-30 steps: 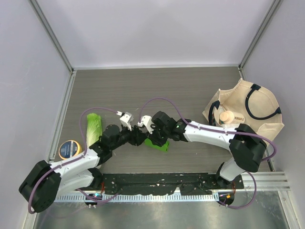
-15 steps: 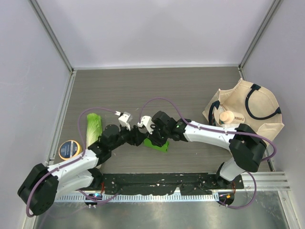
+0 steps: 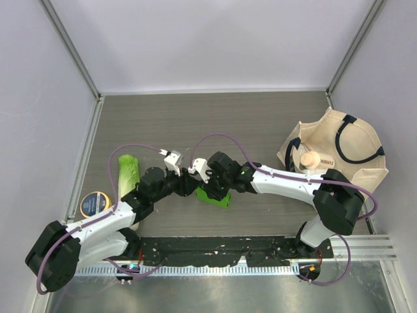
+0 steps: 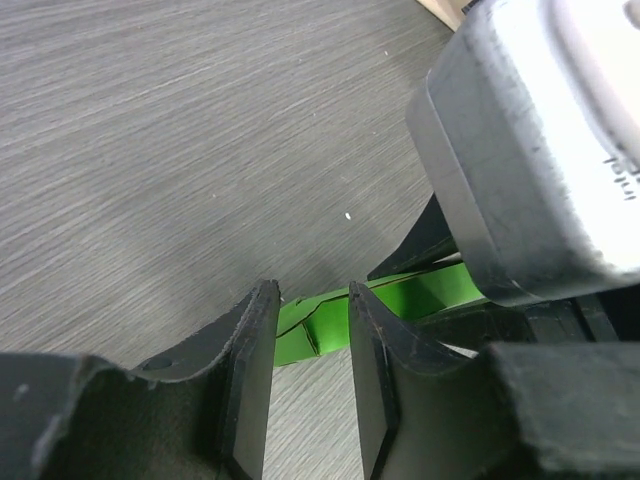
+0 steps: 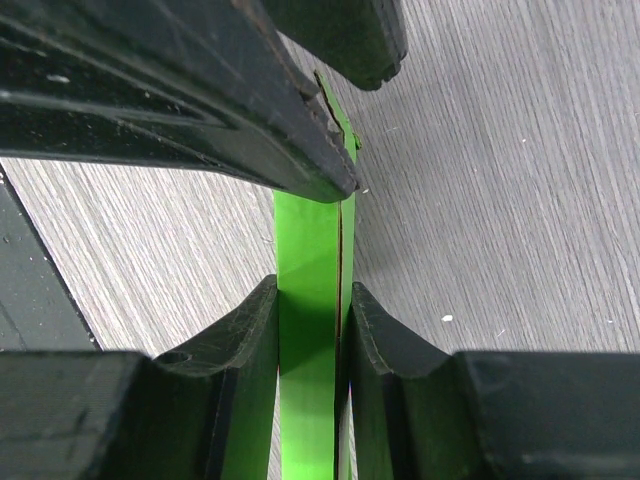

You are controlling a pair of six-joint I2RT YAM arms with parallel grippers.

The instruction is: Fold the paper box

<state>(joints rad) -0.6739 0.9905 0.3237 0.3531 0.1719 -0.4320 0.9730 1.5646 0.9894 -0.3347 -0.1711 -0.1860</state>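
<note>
- Paper box (image 3: 214,197) is held on edge at the middle of the tabletop (image 3: 215,124), clamped between the fingers of the right gripper (image 5: 312,290).
- Its long axis is pointed straight ahead at the left gripper (image 4: 312,292), whose jaws are seen parted around the far end.

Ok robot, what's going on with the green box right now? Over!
Right gripper clamped on the paper box. Left gripper open at the box's far edge. Cabbage and tote bag off to the sides.

Grey wood-grain tabletop (image 3: 195,120), plain pale walls (image 3: 208,39) on three sides, metal corner posts (image 3: 70,45), soft even light
</note>
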